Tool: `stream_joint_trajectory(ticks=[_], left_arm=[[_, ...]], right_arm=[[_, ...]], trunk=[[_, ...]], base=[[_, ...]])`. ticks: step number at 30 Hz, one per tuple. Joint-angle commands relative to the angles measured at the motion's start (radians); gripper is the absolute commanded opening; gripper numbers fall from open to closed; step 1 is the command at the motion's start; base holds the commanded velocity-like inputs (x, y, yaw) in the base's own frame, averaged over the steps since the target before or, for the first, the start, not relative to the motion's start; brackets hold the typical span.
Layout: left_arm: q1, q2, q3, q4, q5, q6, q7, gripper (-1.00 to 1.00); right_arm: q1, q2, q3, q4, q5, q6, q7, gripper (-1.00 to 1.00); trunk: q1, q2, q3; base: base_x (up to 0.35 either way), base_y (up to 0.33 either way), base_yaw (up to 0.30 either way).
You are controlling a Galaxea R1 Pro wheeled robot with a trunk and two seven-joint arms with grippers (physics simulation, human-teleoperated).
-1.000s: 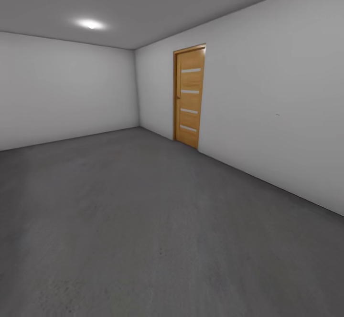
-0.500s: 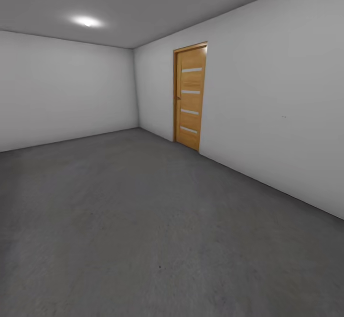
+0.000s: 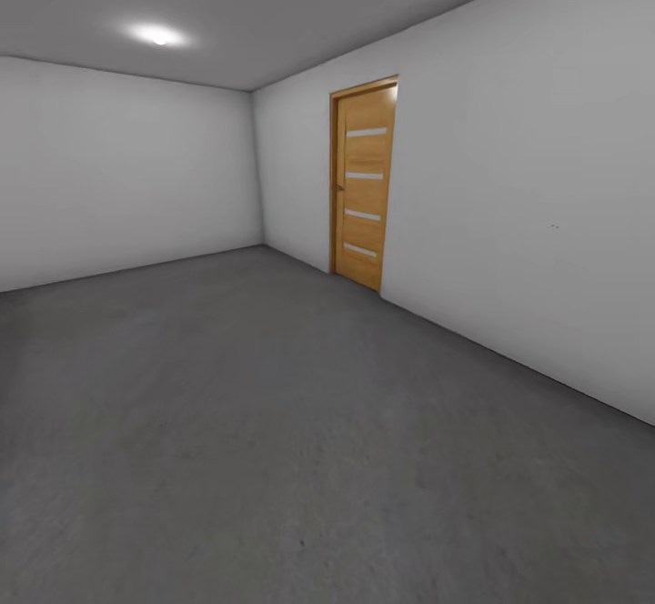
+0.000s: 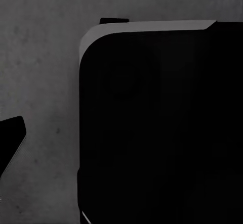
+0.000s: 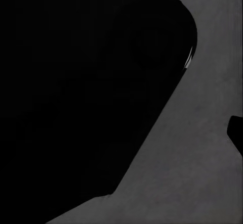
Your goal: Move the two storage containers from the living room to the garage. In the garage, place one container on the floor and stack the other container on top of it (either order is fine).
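Observation:
I am in the garage, with its plain white walls and dark grey speckled concrete floor (image 3: 273, 422). The two storage containers are out of view, and so is the living room. In the left wrist view a black rounded part of my own body (image 4: 162, 123) hangs over the floor (image 4: 40, 82), and a dark tip (image 4: 10, 138) pokes in at the edge. The right wrist view has the same black body (image 5: 76, 92) above the floor (image 5: 192, 173), with a small dark tip (image 5: 237, 133) at the edge. Neither tip shows how the jaws stand.
A shut wooden door (image 3: 364, 184) with pale horizontal slats is set in the right wall (image 3: 528, 204), close to the far corner. The far wall (image 3: 127, 176) is bare. A ceiling spotlight (image 3: 156, 35) glows at the upper left.
The whole head view has shifted a little: the door looks slightly larger and the spotlight has slid left, so the camera has moved. Nothing in the room has moved.

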Motion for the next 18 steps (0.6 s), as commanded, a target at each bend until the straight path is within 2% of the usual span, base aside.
stream_joint_trajectory(ticks=[1, 18], left_arm=[[0.0, 0.0, 0.001, 0.0, 0.002, -0.002, -0.002, 1.0], [0.0, 0.001, 0.001, 0.0, 0.003, 0.0, -0.001, 1.0]], right_arm=[[0.0, 0.0, 0.004, 0.0, -0.008, -0.002, -0.001, 1.0], [0.0, 0.0, 0.004, 0.0, -0.003, -0.002, -0.002, 1.0]], trunk=[[0.001, 0.0, -0.001], [0.001, 0.0, -0.001]], base=[[0.322, 0.0, 0.0], [0.322, 0.0, 0.0]])
